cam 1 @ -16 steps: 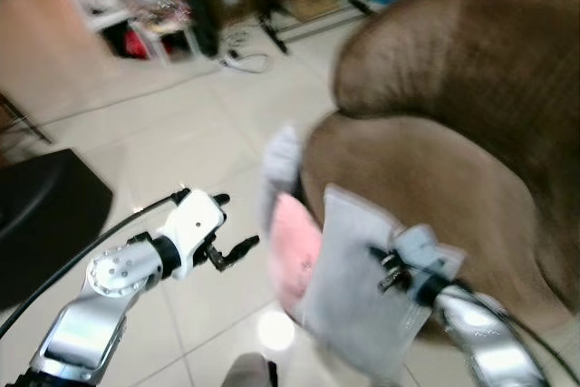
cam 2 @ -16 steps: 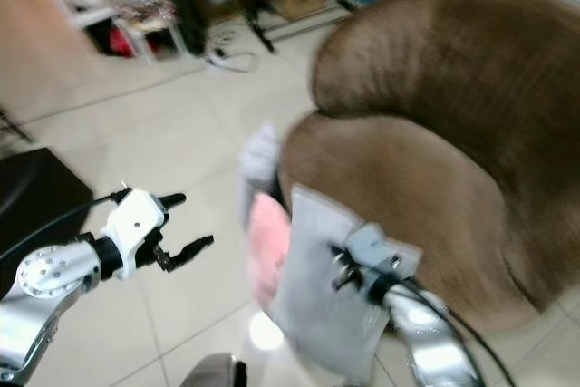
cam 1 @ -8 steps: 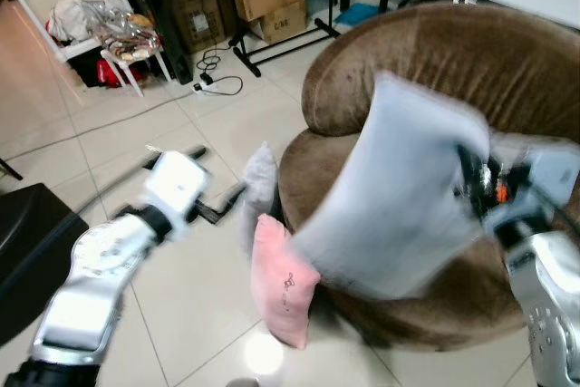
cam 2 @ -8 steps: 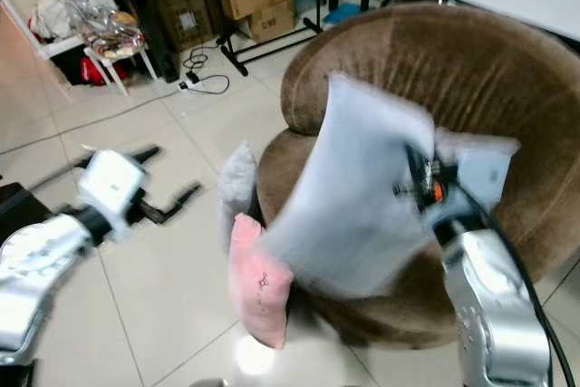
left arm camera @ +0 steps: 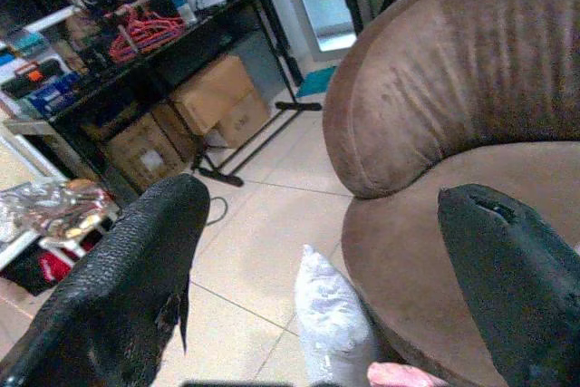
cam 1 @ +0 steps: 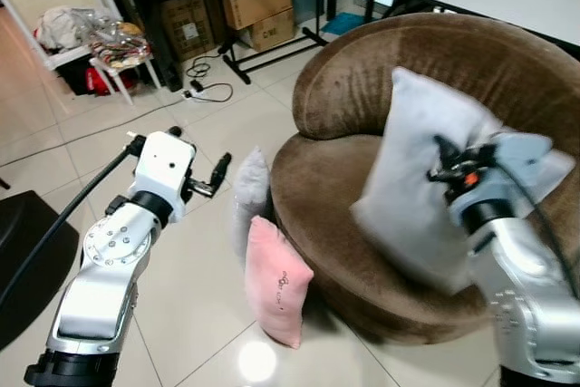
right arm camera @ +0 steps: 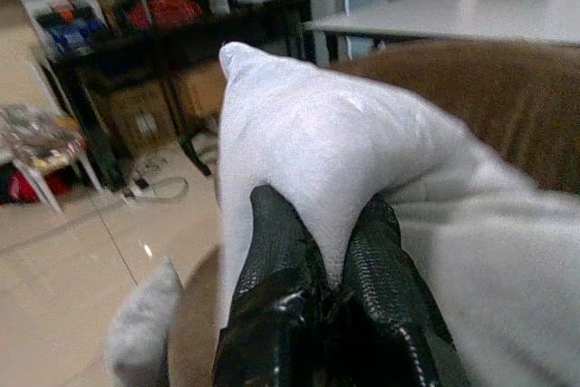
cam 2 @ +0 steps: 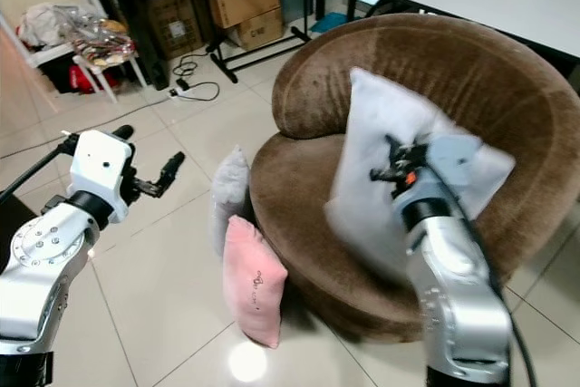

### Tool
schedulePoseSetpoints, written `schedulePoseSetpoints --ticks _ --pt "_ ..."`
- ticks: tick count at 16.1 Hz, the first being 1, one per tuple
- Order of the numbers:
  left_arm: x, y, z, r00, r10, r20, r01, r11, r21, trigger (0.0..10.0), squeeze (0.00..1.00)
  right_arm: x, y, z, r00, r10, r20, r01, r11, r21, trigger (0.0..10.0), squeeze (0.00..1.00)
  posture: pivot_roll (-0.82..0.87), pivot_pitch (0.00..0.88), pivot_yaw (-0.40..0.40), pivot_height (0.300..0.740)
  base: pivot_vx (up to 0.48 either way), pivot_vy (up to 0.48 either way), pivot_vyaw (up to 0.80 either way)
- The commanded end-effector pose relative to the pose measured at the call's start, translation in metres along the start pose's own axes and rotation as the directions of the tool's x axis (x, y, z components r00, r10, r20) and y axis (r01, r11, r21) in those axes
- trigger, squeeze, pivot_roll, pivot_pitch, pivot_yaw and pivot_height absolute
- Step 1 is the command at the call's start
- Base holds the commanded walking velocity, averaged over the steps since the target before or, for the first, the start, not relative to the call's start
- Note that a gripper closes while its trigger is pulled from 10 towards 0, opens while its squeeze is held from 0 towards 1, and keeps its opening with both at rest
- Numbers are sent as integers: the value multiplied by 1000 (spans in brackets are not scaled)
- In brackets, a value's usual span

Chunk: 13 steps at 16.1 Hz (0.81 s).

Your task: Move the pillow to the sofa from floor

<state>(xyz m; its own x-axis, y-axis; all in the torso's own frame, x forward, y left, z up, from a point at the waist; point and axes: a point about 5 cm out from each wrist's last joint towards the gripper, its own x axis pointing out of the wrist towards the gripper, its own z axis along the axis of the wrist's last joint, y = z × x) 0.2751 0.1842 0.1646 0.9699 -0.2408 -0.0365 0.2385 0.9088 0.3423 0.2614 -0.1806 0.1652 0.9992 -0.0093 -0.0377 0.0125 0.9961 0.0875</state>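
The left gripper (cam 1: 214,176) is held out over the floor (cam 1: 190,278) with its fingers spread, nothing in them. A grey cushion (cam 1: 250,195) and a pink cushion (cam 1: 276,283) are propped against the sofa (cam 1: 362,97). The pillow (cam 1: 412,178) is pinched in the right gripper (right arm camera: 313,265) fingers above the seat, so only the drop looks left.

Grey pillow (cam 1: 417,178), brown sofa (cam 1: 362,88), pink cushion (cam 1: 276,283).

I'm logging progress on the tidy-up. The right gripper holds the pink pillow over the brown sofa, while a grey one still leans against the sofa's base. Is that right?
Not quite: the right gripper is shut on the light grey pillow, held over the brown sofa, as the right eye view shows. The pink pillow stands on the floor against the sofa's base, beside the small grey pillow.
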Motion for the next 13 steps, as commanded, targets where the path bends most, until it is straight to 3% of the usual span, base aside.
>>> schedulePoseSetpoints --ticks 1,5,13 --pt "-1 5 0 999 36 0 -36 999 17 10000 0 2 7 7 999 4 37 -3 1000 -6 10000 0 -87 0 82 740 0 -300 0" --pt "3 5 2 1000 25 -2 -25 999 39 10000 0 11 15 4 1000 -21 1 21 1000 7 10000 0 -78 0 93 740 0 -358 0" --pt "0 3 -1 1000 15 -9 -14 998 53 10000 0 10 27 -3 1000 5 -18 -5 1000 -5 10000 0 -67 0 94 740 0 -304 0"
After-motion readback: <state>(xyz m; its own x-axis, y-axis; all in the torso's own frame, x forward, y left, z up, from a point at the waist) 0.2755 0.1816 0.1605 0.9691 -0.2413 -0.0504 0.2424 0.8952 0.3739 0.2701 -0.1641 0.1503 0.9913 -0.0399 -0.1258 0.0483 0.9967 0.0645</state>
